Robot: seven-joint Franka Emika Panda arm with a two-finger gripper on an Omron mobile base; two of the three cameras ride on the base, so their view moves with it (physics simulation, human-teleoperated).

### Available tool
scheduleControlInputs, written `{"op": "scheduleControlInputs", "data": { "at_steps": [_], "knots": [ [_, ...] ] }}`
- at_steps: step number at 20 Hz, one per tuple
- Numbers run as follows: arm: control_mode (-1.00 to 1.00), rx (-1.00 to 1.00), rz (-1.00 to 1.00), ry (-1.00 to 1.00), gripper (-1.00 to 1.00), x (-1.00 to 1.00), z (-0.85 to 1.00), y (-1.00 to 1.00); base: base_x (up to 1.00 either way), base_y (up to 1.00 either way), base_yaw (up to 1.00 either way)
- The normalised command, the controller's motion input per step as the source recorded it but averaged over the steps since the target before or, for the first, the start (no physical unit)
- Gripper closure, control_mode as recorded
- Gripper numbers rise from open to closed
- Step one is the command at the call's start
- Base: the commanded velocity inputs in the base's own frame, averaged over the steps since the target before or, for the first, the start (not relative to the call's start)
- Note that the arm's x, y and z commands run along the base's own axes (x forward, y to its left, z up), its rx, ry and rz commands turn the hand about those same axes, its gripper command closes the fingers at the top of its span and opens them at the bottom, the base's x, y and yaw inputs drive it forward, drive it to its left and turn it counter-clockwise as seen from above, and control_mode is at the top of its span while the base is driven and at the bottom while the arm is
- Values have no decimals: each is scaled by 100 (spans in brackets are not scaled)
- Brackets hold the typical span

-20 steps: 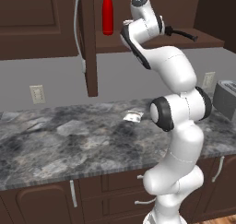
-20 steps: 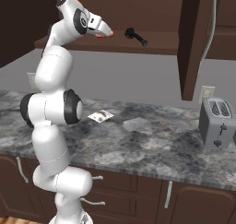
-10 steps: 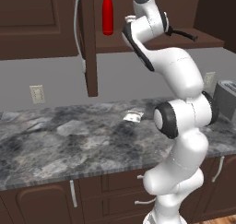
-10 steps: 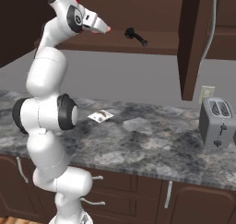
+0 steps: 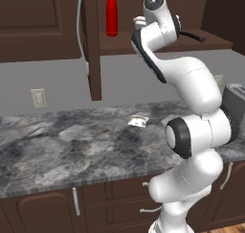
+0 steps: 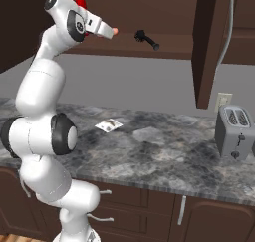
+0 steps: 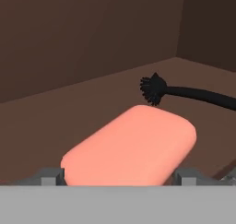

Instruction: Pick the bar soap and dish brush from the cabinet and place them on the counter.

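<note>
Up in the cabinet, red bottle stood left; pincer closed on the bar soap above the shelf, dish brush just beyond it to the right. Whitish packet, toaster sat on the counter.

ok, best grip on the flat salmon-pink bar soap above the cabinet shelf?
Probably across the short width of the flat salmon-pink bar soap, coming from the open cabinet front. It is held above the dark brown shelf, between the closed gripper fingertips, and its rounded corners favour the straight long sides.
</note>
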Motion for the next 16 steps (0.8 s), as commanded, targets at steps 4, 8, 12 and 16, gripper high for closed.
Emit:
{"op": "scheduleControlInputs", "data": {
  "at_steps": [4, 8, 12, 16],
  "knots": [
    [-100, 0, 0, -1, 100, -51, 1, -9, 0, 0, 0],
    [-100, 0, 0, 0, 100, -50, 8, -8, 0, 0, 0],
    [-100, 0, 0, 0, 100, -54, 8, -6, 0, 0, 0],
    [-100, 0, 0, 0, 100, -57, 2, -4, 0, 0, 0]
  ]
}}
